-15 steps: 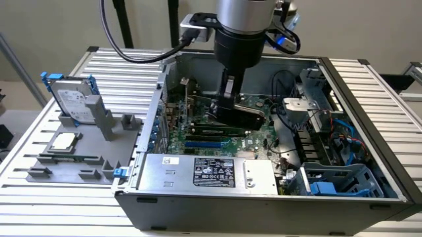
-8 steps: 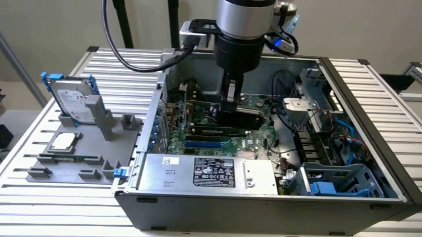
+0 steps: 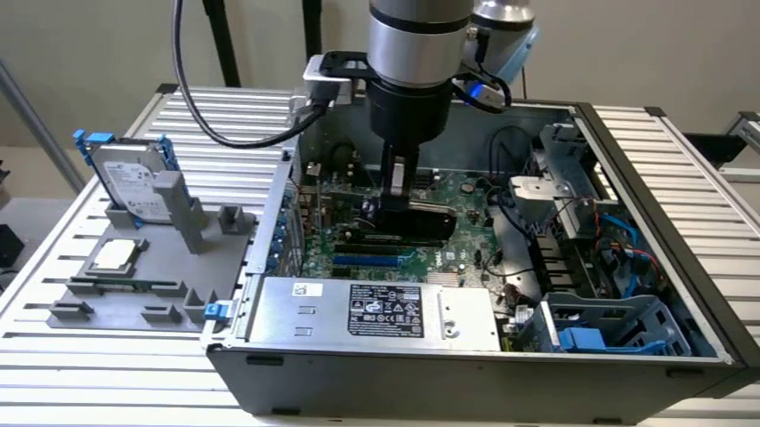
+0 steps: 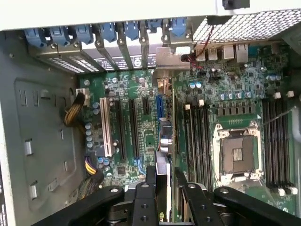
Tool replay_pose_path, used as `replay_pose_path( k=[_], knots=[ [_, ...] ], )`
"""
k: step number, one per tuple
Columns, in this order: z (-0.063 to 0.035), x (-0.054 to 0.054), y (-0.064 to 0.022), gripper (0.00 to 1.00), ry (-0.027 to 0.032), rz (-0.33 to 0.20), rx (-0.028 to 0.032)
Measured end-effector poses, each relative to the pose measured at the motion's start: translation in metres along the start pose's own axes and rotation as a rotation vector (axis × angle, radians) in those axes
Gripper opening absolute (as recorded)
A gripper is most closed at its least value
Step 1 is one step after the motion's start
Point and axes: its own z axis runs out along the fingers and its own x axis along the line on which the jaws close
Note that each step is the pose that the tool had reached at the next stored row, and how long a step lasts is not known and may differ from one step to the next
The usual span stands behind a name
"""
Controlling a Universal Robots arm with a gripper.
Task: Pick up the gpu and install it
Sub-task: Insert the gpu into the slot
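Over motherboard [image 4: 141, 117] | fingers [image 4: 151, 176] clamped on gpu [image 4: 162, 162] | card upright, edge-on

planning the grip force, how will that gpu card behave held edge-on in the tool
The gpu looks thin and flat, so probably stiff along its length, light, yet easily cracked if twisted. Pinched on edge by the tool, it may pivot. Its metal bracket end likely weighs more.
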Motion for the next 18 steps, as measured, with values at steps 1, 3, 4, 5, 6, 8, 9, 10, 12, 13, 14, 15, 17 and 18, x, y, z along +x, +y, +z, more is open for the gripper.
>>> replay_pose_path(
  k=[1, 3, 4, 5, 6, 8, 9, 10, 12, 13, 14, 15, 17, 18],
  knots=[
    [0.0019, 0.0, 0.0031, 0.0, 0.0, -0.002, -0.0001],
    [0.0055, 0.001, 0.008, 0.0, -0.0001, -0.007, -0.0002],
    [0.0073, 0.002, 0.0096, 0.0, -0.0001, -0.009, -0.0003],
    [0.0091, 0.002, 0.0108, 0.0, -0.0001, -0.011, -0.0004],
    [0.011, 0.003, 0.0119, 0.0, -0.0001, -0.014, -0.0005],
    [0.0147, 0.003, 0.0147, 0.0, -0.0005, -0.02, -0.0008],
    [0.0165, 0.004, 0.0163, 0.0, -0.0009, -0.022, -0.0009],
    [0.0183, 0.004, 0.0178, 0.0, -0.0012, -0.024, -0.001],
    [0.0219, 0.004, 0.019, 0.0, -0.0017, -0.027, -0.0011],
    [0.0237, 0.004, 0.019, 0.0, -0.0018, -0.029, -0.0012],
    [0.0255, 0.005, 0.0191, 0.0, -0.002, -0.03, -0.0013],
    [0.0274, 0.005, 0.0191, 0.0, -0.0023, -0.031, -0.0013],
    [0.031, 0.005, 0.0198, 0.0, -0.0023, -0.033, -0.0014],
    [0.0327, 0.005, 0.0202, 0.0, -0.0023, -0.034, -0.0014]
  ],
)
